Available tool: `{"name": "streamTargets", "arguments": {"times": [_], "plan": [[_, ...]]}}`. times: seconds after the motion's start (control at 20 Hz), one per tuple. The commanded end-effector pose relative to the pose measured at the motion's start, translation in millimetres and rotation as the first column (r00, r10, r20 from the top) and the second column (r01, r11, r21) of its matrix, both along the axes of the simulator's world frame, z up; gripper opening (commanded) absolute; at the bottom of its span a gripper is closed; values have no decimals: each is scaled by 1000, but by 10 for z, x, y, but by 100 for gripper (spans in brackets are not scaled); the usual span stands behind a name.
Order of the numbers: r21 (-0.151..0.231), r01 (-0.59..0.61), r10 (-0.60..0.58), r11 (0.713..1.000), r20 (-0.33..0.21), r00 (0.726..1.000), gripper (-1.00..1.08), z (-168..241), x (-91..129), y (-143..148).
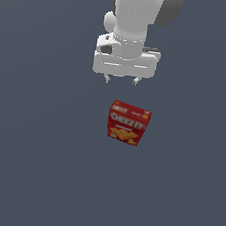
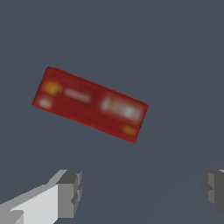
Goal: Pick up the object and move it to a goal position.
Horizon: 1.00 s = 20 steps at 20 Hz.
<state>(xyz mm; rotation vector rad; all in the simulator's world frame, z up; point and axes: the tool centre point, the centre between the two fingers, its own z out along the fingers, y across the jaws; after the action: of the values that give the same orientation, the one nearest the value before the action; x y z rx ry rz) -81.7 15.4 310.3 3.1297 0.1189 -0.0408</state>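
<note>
**Overhead, end effector spread above the cracker box**

Clearly apart from the box, the end effector (image 1: 121,79) hangs with its two fingers spread wide and nothing between them. The cracker box (image 1: 128,123) stands upright on the dark grey table (image 1: 32,165), just below the fingertips in the exterior view, slightly turned. From the wrist view, its red top face (image 2: 89,104) lies skewed, beyond the grey finger pads (image 2: 70,193).

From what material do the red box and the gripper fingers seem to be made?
Red box: likely printed cardboard, matte; flat faces, sharp edges, package graphics. Gripper fingers: probably hard metal or plastic, matte grey; blocky, ridged pads. The render leaves this uncertain.
</note>
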Motion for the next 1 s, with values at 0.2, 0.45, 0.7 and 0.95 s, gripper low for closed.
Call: {"name": "streamTargets", "arguments": {"times": [0.2,0.45,0.7,0.95], "plan": [[-2,-6,6,1000,-9,1000,100,-32,-15,29],[-2,-16,16,1000,-10,1000,100,-38,-11,34],[-1,-60,60,998,-9,998,100,-60,11,50],[1,-134,134,991,-7,991,100,-96,48,78]]}}
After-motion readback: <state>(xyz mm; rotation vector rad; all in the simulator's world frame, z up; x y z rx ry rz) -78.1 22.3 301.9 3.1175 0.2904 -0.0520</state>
